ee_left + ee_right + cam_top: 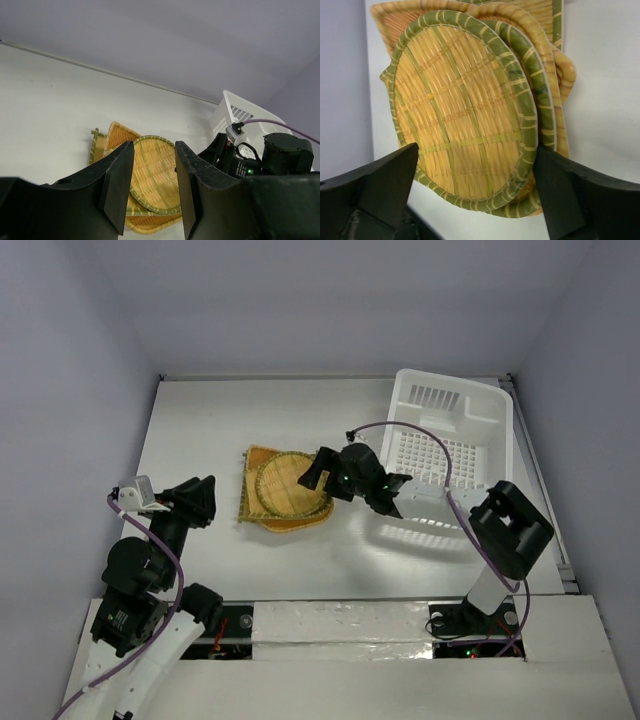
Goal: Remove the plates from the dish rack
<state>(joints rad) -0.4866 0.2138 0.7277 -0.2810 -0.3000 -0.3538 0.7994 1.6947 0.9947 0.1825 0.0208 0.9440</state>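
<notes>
Several woven plates (283, 492) lie stacked on the table's middle, a round green-rimmed one (460, 100) on top. They also show in the left wrist view (152, 167). The white dish rack (436, 396) stands at the back right; no plate shows in it. My right gripper (322, 480) hangs open just above the stack's right edge, its jaws (476, 147) wide apart on either side of the round plate and holding nothing. My left gripper (203, 502) is open and empty at the near left, pointing toward the stack (154, 145).
The right arm's wrist and purple cable (250, 160) sit between the stack and the rack (235, 107). Walls close the table on the left, back and right. Bare table (200, 430) lies left of and behind the plates.
</notes>
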